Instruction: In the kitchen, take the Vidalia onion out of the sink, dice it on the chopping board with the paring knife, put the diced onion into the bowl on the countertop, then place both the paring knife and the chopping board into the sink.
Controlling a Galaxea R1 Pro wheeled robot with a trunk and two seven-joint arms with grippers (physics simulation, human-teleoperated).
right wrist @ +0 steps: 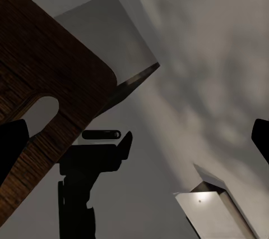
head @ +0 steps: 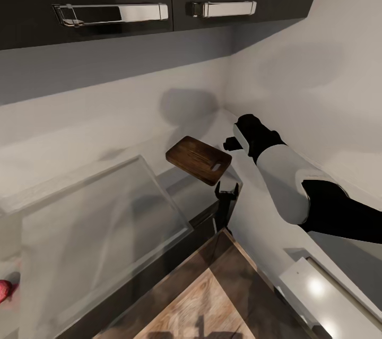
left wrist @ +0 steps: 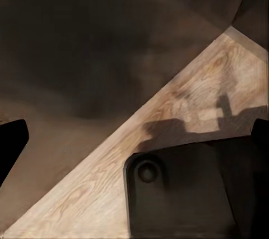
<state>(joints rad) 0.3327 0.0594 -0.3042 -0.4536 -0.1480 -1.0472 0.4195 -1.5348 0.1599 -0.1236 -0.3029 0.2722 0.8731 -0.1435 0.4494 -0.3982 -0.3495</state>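
The dark brown chopping board (head: 199,159) sits tilted at the inner corner of the grey countertop (head: 254,217), its handle slot toward my right arm. My right gripper (head: 229,144) is open just beyond that slotted end. In the right wrist view the chopping board (right wrist: 50,82) lies against one finger (right wrist: 11,146), not between the two. A sliver of the pinkish-red Vidalia onion (head: 4,290) shows low at the left edge by the steel sink (head: 95,222). My left gripper (left wrist: 134,138) is open over the wooden floor. The paring knife and the bowl are out of view.
Dark wall cabinets with chrome handles (head: 114,12) hang overhead. A black two-pronged fixture (head: 227,193) stands at the counter edge below the board. Wooden floor (head: 212,296) fills the lower middle, and a white appliance corner (head: 318,288) sits at the lower right.
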